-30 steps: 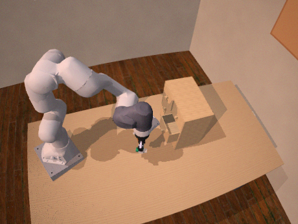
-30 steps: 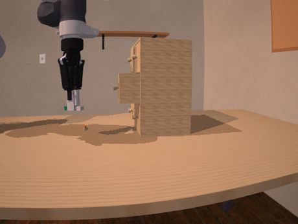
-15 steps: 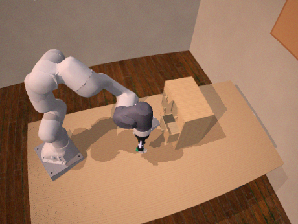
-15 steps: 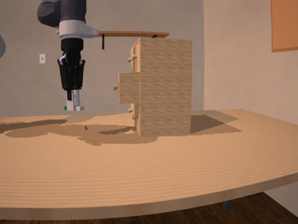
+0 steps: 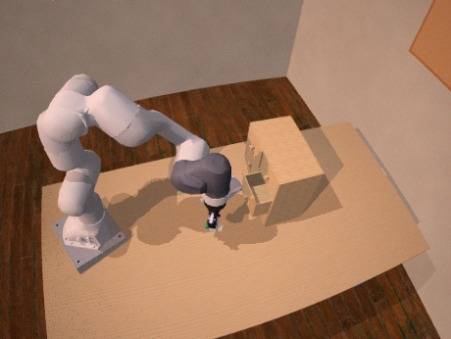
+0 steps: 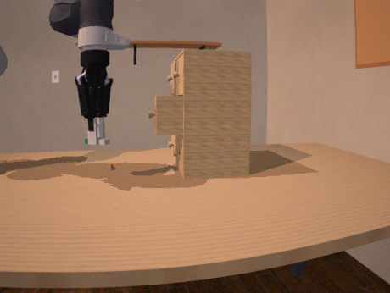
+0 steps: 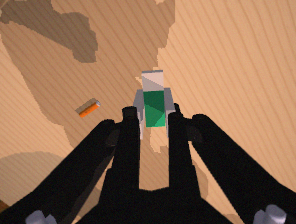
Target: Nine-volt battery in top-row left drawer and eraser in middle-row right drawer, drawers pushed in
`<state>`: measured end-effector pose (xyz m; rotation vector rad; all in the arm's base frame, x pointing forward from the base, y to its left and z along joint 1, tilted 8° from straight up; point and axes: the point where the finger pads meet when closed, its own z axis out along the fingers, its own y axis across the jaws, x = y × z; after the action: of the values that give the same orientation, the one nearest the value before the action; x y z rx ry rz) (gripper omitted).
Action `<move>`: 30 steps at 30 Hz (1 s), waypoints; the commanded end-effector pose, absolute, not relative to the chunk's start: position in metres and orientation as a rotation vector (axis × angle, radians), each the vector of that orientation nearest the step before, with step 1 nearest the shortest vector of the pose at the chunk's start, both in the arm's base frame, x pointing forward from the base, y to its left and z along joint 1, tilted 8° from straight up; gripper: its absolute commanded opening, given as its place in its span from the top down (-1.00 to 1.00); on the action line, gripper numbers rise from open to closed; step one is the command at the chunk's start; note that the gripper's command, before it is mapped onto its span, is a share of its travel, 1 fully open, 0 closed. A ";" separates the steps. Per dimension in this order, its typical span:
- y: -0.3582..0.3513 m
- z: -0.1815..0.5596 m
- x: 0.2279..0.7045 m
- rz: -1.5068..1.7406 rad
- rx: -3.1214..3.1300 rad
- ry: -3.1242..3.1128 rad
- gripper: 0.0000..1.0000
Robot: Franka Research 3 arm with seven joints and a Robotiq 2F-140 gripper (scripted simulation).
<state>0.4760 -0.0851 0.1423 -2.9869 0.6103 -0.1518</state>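
My gripper (image 6: 97,127) is shut on the eraser (image 7: 154,105), a white block with a green sleeve, and holds it level a little above the table. It also shows in the top view (image 5: 212,222). The small wooden chest (image 6: 212,114) stands to the right of the gripper, drawer fronts facing it. Its middle-row right drawer (image 6: 169,115) is pulled partway out and shows open-topped in the top view (image 5: 258,188). The other drawers look pushed in. The gripper hangs in front of the open drawer, apart from it, with the eraser below the drawer's rim. No nine-volt battery is in view.
A small orange stick with a grey tip (image 7: 88,108) lies on the table left of the gripper in the wrist view; it also shows in the exterior view (image 6: 111,167). The robot base (image 5: 88,235) stands at the table's left. A wall runs behind the chest.
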 end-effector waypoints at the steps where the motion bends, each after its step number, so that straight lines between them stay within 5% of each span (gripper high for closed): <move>1: -0.084 0.142 0.475 -0.147 -2.977 0.647 0.77; 30: -0.082 0.143 0.475 -0.141 -2.944 0.768 0.77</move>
<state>0.4765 -0.0822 0.1427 -2.9512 0.7471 -0.1454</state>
